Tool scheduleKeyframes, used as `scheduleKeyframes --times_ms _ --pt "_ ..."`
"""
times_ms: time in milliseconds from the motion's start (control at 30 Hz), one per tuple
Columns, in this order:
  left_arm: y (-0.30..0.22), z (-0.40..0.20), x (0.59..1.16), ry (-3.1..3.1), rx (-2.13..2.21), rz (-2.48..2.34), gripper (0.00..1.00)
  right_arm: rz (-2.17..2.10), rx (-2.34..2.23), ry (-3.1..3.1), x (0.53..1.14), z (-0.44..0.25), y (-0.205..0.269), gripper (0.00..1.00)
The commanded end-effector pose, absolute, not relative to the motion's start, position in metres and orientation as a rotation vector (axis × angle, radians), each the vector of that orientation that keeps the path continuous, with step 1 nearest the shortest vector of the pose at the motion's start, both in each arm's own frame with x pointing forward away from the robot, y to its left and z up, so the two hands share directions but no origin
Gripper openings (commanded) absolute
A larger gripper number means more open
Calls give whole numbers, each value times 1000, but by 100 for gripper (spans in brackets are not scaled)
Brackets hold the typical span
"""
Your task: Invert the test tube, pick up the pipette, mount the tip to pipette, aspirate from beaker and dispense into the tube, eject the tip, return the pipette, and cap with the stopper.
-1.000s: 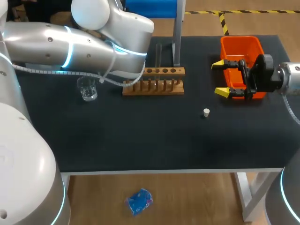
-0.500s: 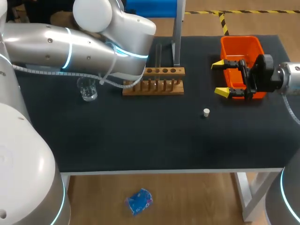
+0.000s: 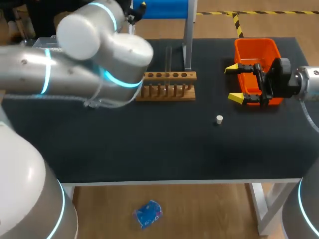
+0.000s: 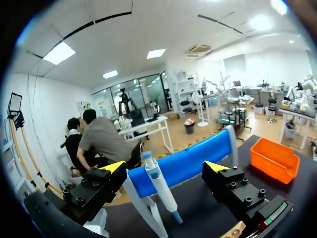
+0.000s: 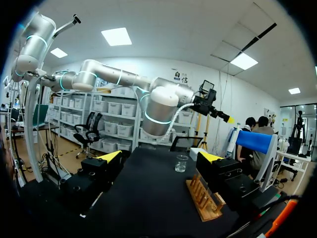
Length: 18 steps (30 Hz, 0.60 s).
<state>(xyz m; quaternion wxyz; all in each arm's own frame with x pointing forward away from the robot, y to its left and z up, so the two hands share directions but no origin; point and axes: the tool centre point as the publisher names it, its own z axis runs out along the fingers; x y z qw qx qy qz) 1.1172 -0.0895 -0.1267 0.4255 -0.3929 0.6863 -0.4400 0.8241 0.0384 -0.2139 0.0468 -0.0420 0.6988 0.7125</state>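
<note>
A matte black table (image 3: 149, 154) fills the head view, with my left arm (image 3: 84, 74) stretched across its upper left towards the blue stand (image 3: 164, 9).

My left gripper (image 4: 166, 166) is spread wide. The slim white and blue plastic pipette (image 4: 158, 183) hangs on the stand just ahead, between the fingers and untouched. My right gripper (image 3: 234, 83) is released and empty in front of the glossy orange bin (image 3: 256, 47). The slotted wooden rack (image 3: 169, 84) sits at upper centre. A thin clear test tube (image 3: 168, 55) seems to stand upright at its back. The glass beaker (image 5: 181, 163) stands left of the rack. The small white stopper (image 3: 219, 119) lies alone, right of centre. I judge that an off-centre squeeze could knock the smooth pipette off its hanger. My bulky elbow hangs over the rack and could tip the glassware.
</note>
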Motion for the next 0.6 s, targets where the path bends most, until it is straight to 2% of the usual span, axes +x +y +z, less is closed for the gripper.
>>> scheduleKeyframes --times_ms 33,600 --pt "-67 -121 1072 1761 -650 -1465 100 2171 -128 2134 823 -213 38 100" --pt "-72 -121 1072 1809 -588 -1479 100 2171 -128 2134 823 -213 38 100"
